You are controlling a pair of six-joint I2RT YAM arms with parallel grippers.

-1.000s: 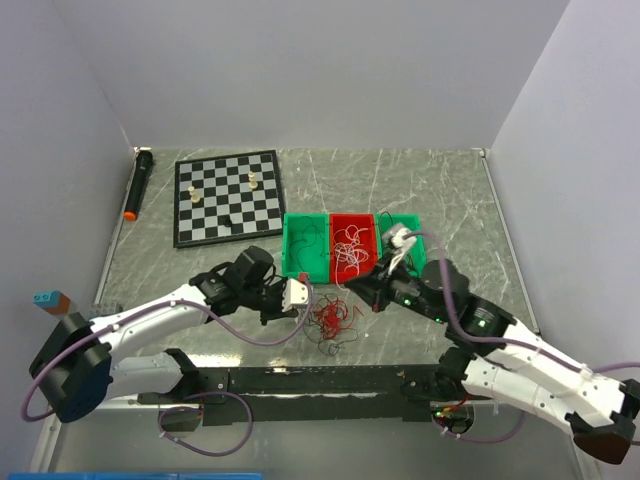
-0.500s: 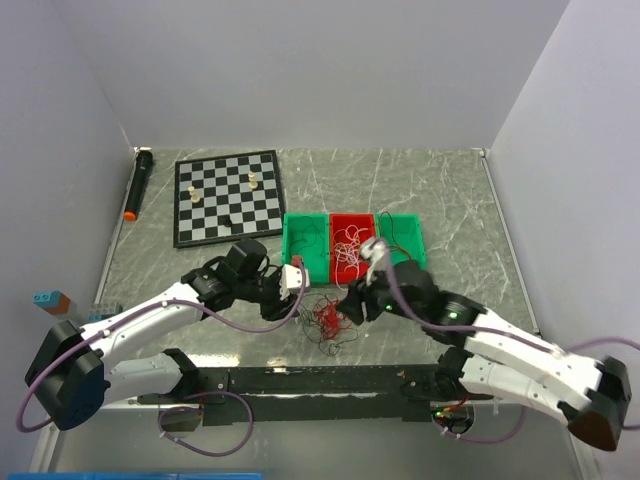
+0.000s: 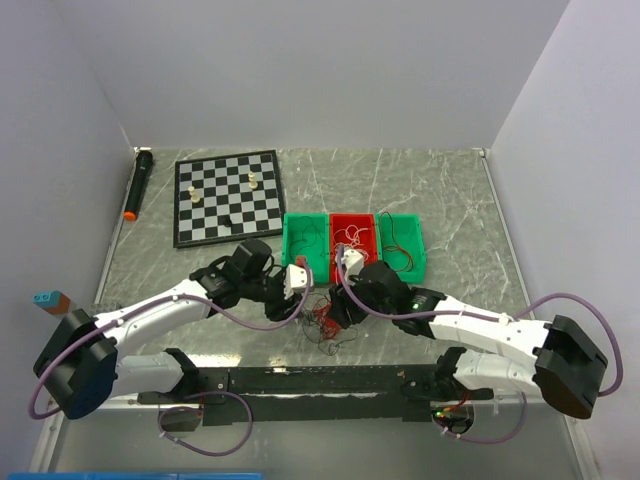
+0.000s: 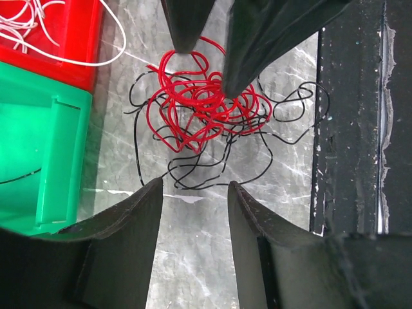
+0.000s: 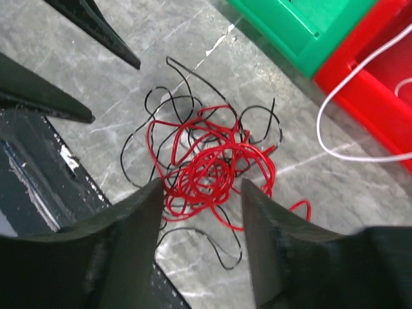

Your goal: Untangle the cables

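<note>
The cables [image 3: 328, 322] lie as a loose tangle of thin red and black wires on the marble tabletop, just in front of the bins. In the left wrist view the cables [image 4: 199, 106] sit beyond my left gripper [image 4: 193, 187], which is open with only bare table between its fingers. In the right wrist view the cables [image 5: 206, 167] lie right under and ahead of my right gripper [image 5: 203, 187], open and straddling the near edge of the red loops. From above, the left gripper [image 3: 308, 298] and right gripper [image 3: 337, 308] face each other across the tangle.
A green bin [image 3: 305, 262], a red bin [image 3: 352, 218] holding white wires and another green bin [image 3: 420, 255] stand behind the tangle. One white wire [image 5: 335, 138] trails out of the red bin. A chessboard [image 3: 228, 197], a black marker [image 3: 137, 183] and the black rail [image 3: 310, 380] are nearby.
Both grippers have opened. The right arm has swung left from the red bin and come down over the tangle. The left gripper has shifted slightly toward the tangle.
</note>
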